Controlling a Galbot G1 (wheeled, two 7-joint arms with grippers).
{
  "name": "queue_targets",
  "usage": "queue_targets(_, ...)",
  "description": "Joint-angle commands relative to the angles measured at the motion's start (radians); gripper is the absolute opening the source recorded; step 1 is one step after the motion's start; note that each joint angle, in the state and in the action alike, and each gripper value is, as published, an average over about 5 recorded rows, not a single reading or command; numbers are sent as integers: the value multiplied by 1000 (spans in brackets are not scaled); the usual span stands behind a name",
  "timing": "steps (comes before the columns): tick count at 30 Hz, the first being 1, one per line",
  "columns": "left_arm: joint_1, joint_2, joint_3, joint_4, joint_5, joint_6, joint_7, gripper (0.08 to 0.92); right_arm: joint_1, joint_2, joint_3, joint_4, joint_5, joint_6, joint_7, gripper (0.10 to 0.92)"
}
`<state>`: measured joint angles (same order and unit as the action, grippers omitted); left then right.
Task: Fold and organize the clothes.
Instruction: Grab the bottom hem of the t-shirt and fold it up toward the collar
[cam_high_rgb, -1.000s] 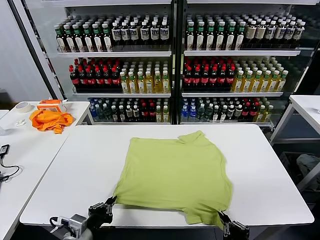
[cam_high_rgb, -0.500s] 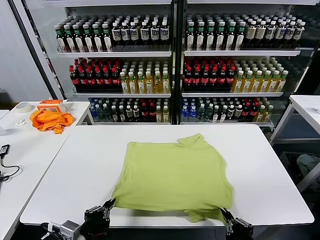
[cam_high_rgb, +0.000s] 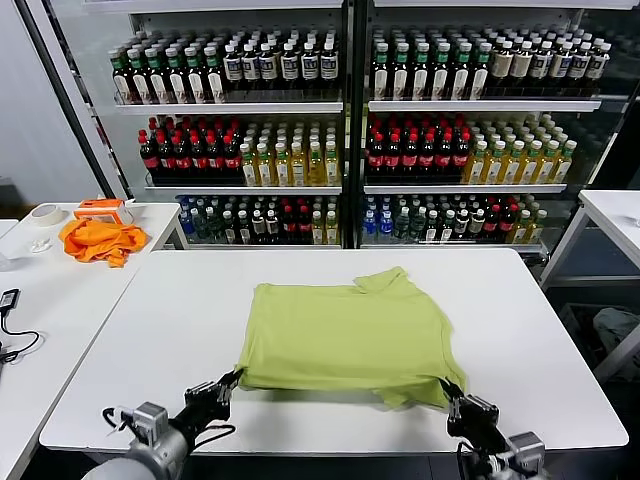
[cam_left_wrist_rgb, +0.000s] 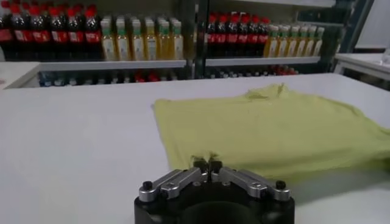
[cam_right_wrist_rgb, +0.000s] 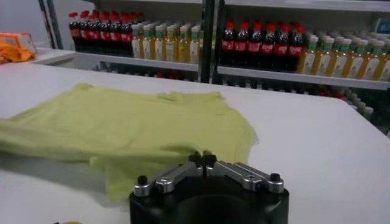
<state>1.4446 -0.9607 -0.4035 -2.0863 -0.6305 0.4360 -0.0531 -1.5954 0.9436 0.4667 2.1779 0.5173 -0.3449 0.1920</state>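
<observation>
The clothes here are one lime yellow-green T-shirt (cam_high_rgb: 345, 335) spread on the white table (cam_high_rgb: 180, 300), with one sleeve bunched at its far edge. My left gripper (cam_high_rgb: 230, 382) is shut on the shirt's near left hem corner. My right gripper (cam_high_rgb: 450, 393) is shut on the near right corner. Both corners are lifted off the table, so the near hem hangs between them. In the left wrist view the shut fingertips of the left gripper (cam_left_wrist_rgb: 208, 165) pinch the T-shirt (cam_left_wrist_rgb: 274, 131). In the right wrist view the right gripper (cam_right_wrist_rgb: 202, 159) pinches the T-shirt (cam_right_wrist_rgb: 122, 128) the same way.
A bright orange cloth (cam_high_rgb: 98, 240), an orange box (cam_high_rgb: 103, 208) and a tape roll (cam_high_rgb: 45, 213) lie on the side table at the left. Shelves of bottles (cam_high_rgb: 340, 150) stand behind the table. Another white table (cam_high_rgb: 615, 215) is at the right.
Both grippers have risen and moved away from the table's front edge, carrying the shirt's near hem up and toward the far side. The shirt's visible length has shortened.
</observation>
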Motion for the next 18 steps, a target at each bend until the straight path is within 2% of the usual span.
queue_targets(1,-232,-29,64,185,-57,-12,36,82,104,1,-22,-64,28,-23,1,105)
queue_targets(18,-292,-34,101,248,-53,-19,44,82,128,14,-56,-112,0,-23,-7,105)
